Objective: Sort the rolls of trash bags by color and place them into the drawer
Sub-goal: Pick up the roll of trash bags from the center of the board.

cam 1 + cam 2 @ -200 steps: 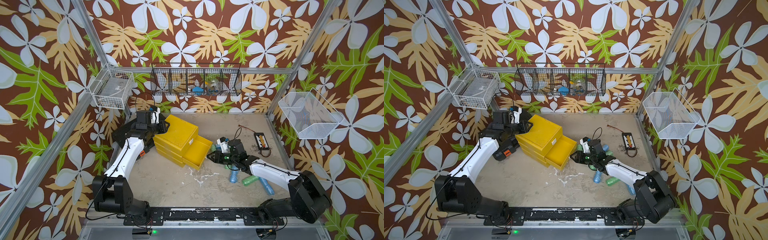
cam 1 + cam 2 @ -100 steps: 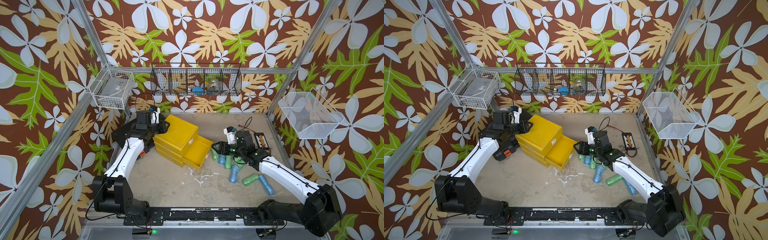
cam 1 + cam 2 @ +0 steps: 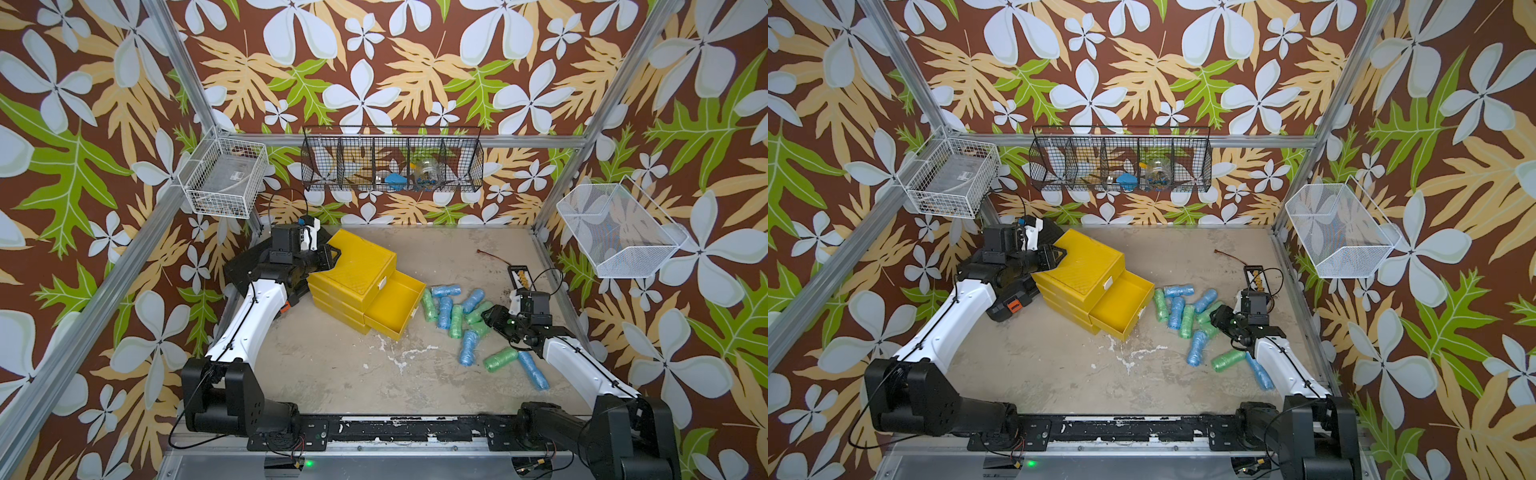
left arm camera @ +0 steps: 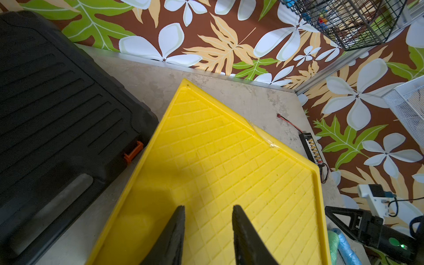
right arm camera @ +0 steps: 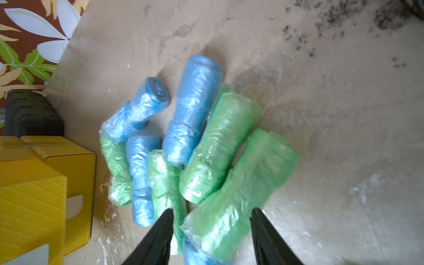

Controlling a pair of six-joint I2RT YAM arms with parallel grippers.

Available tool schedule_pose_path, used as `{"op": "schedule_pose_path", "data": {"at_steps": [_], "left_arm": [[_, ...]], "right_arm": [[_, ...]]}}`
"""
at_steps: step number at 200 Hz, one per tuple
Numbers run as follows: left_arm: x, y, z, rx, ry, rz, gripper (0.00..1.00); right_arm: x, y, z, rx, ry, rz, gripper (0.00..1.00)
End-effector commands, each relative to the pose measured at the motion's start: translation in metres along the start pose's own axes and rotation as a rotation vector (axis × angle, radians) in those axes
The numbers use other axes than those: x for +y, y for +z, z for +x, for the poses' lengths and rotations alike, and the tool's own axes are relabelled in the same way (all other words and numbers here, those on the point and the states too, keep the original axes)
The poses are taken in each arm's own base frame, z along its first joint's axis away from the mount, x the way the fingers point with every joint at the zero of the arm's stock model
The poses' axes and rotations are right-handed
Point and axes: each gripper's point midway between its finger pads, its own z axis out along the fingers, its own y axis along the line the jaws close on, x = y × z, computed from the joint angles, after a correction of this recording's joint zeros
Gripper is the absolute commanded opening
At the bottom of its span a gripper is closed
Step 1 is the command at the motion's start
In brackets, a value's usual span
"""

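Right hand [image 5: 211,209] astride green roll [image 5: 252,174], drawer [image 3: 392,305] open

Bright, even light; soft shadows (right wrist view motion-blurred).

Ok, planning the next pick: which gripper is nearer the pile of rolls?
Right. The right gripper is at the pile of rolls, fingers either side of a green roll. The left gripper is above the yellow drawer chest, beyond its open drawer.
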Motion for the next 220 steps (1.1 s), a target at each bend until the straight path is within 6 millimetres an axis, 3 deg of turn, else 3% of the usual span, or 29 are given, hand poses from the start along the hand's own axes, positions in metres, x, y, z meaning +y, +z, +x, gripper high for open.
{"op": "schedule_pose_path", "data": {"at_steps": [1,104,135,154,179,220], "left_arm": [[-0.005,-0.001,-0.002,-0.003,-0.012,0.03,0.38],[-0.001,0.002,0.006,0.012,-0.009,0.027,0.38],[0.0,0.003,0.007,0.015,-0.01,0.022,0.38],[0.001,0.004,0.009,0.022,-0.013,0.02,0.38],[0.003,0.004,0.011,0.023,-0.012,0.015,0.38],[0.006,0.005,0.016,0.034,-0.015,0.006,0.38]], "right_arm": [[-0.01,0.006,0.0,-0.003,0.023,0.02,0.55],[-0.022,0.037,-0.001,0.016,0.086,0.032,0.54],[-0.019,0.042,-0.004,0.022,0.083,0.021,0.4],[-0.016,0.035,-0.007,0.006,0.067,0.016,0.32],[-0.006,0.015,-0.018,-0.04,0.02,0.014,0.29],[0.031,-0.028,-0.044,-0.14,-0.13,-0.053,0.23]]}}
